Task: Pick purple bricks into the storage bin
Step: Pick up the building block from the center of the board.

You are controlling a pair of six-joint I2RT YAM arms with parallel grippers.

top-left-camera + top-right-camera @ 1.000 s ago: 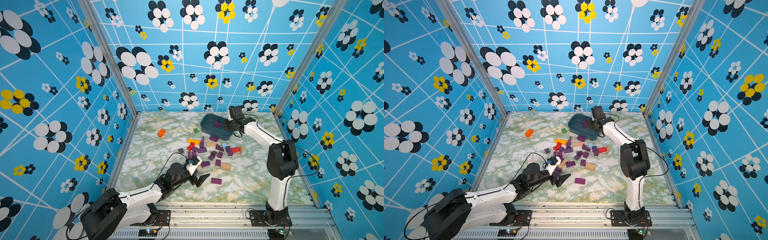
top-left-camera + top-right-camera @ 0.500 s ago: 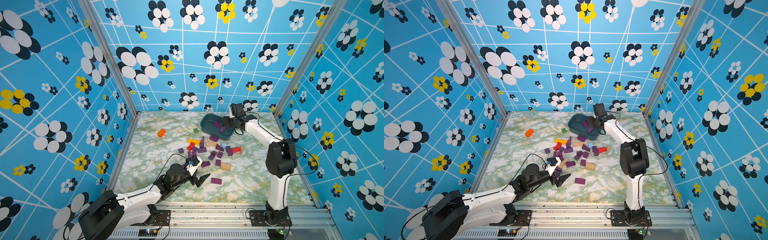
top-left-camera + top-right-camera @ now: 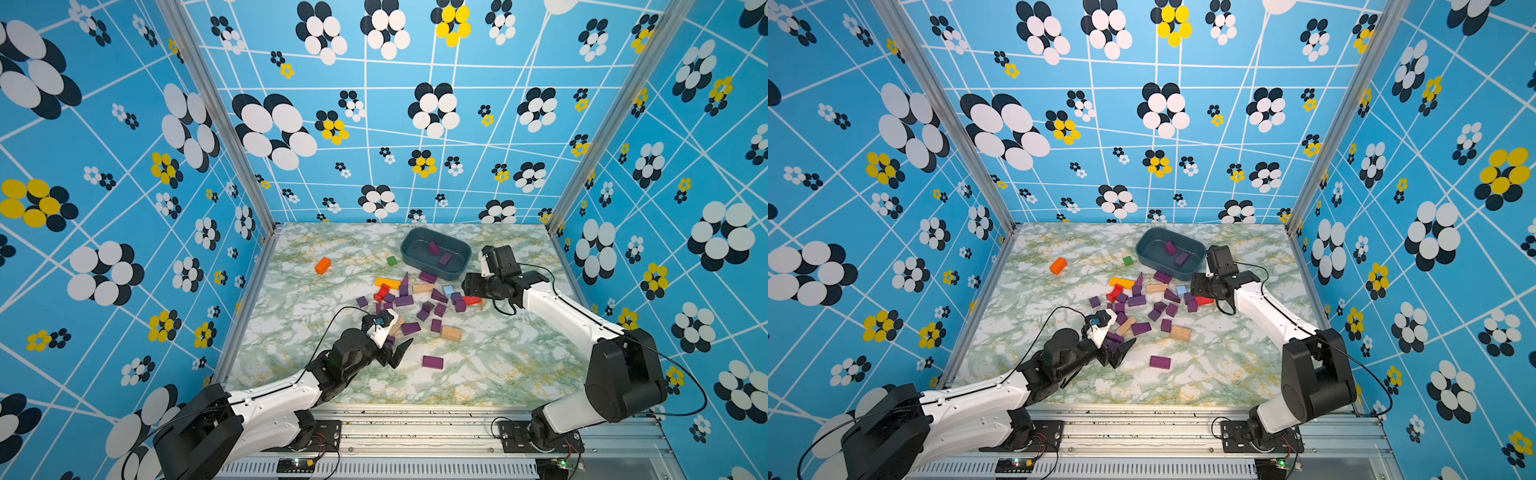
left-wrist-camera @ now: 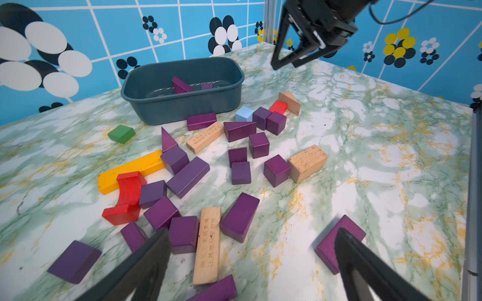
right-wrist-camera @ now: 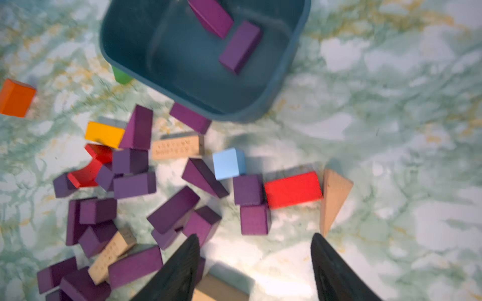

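L fingers (image 4: 146, 258): spread full wide, empty, well above the near edge of the pile. R fingers (image 5: 180, 268): about half apart, nothing between them, above the right edge of the pile. Bin (image 4: 182, 106) sits ahead of the R fingers, past the pile. Two purple bricks (image 5: 240, 47) lie inside; the rest are scattered between both sets of fingers.

Risks, my judgement:
1. L span takes in several bricks plus a tan bar (image 4: 207, 245). Lowering and closing as-is may drag the bar in or jam two bricks together. Safer pick: the lone brick (image 4: 326, 247) just beside one L finger.
2. Wedges: sloped faces, likely to squirt out of a flat pinch.
3. Red block (image 5: 292, 189) sits against a purple cube just ahead of the R fingers; a sloppy approach shoves both.
4. Purple bar (image 4: 200, 121) lies at the foot of the bin wall. Bin looks like light, smooth plastic; prob. slides if nudged.

Materials: bricks are matte painted wood w/ crisp edges (cubes, bars, wedges). Tan ones are bare wood w/ engraved text. Tabletop is a smooth marble print.
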